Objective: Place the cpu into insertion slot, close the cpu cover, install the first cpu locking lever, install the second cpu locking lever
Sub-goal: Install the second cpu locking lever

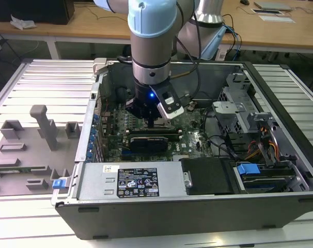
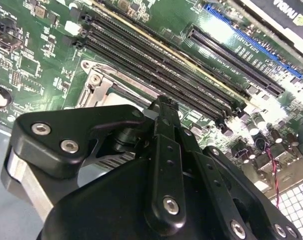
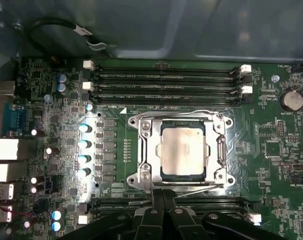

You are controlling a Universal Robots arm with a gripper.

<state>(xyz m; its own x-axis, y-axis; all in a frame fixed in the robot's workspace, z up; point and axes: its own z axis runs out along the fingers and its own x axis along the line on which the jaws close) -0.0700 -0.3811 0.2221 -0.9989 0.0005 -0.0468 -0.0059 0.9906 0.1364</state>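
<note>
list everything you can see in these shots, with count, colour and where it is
cpu: one, silver-grey, seated in the insertion slot
cpu cover: one, silvery frame, closed around the cpu
RAM slots: several, black, on either side of the socket
motherboard: one, green, inside the computer case
computer case: one, grey, open on the slatted table
fixture blocks: several, grey, at the exterior view's left
hand: one, black, low at the socket's edge

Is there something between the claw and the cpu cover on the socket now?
Nothing visible stands between them. In the first wrist view the claw sits right at the edge of the cpu cover, which lies flat around the cpu. RAM slots and other motherboard components surround them.
</note>
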